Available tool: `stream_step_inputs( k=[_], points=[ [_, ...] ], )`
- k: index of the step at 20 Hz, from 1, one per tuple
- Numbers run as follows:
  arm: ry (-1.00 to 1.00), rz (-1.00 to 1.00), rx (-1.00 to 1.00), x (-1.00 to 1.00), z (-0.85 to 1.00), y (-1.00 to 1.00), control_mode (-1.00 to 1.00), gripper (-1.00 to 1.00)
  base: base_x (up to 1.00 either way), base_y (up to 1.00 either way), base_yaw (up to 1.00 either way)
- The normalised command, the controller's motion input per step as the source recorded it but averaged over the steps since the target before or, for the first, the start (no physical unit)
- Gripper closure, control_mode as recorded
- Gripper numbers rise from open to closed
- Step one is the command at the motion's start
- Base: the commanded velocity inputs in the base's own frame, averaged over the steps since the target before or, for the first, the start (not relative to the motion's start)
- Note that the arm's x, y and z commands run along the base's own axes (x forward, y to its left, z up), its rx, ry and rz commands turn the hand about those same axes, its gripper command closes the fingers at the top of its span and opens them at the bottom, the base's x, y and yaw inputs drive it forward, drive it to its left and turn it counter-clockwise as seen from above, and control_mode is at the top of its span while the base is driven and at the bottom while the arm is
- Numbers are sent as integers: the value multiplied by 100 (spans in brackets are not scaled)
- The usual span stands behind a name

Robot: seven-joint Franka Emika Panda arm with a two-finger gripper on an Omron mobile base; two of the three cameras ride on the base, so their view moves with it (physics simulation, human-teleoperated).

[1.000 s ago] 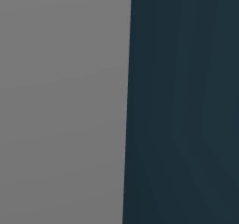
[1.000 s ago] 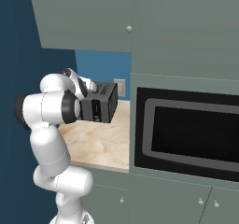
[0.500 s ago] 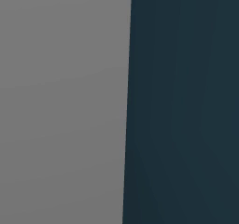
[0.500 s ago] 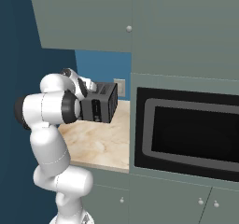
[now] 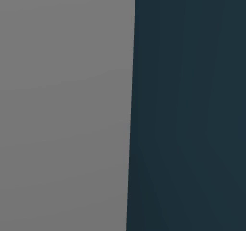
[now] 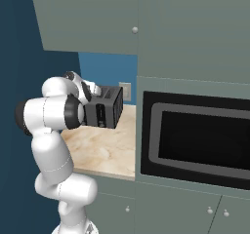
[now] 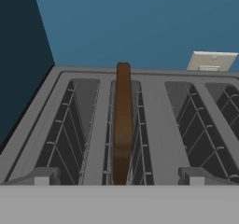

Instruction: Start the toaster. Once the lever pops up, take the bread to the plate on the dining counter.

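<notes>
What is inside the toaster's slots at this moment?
In the hand view the toaster holds one dark brown slice, the bread, standing on edge in the second slot from the left. The other slots show only wire guides. The slice's lower part and the slot bottoms are hidden.

Built-in oven [image 6: 197, 140], wall outlet [image 7: 212, 61]

The toaster [image 7: 154, 125] looks like matt grey metal, its slots lined with thin wire racks. The bread [image 7: 123, 125] standing in a slot of the toaster is smooth, dull dark brown. Under the toaster, the bench [image 6: 105, 147] top is beige veined marble with a soft sheen. Beside the toaster, the microwave [image 6: 195, 140] door is glossy black.
</notes>
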Motion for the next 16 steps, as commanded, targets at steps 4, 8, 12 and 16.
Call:
stream_step_inputs(
  k=[4, 8, 12, 16],
  points=[
    [0, 0, 0, 0, 0, 0, -100, -100, 0, 0, 0],
    [0, 0, 0, 0, 0, 0, -100, -100, 0, 0, 0],
    [0, 0, 0, 0, 0, 0, -100, -100, 0, 0, 0],
    [0, 0, 0, 5, 0, 0, -100, -100, 0, 0, 0]
  ],
)
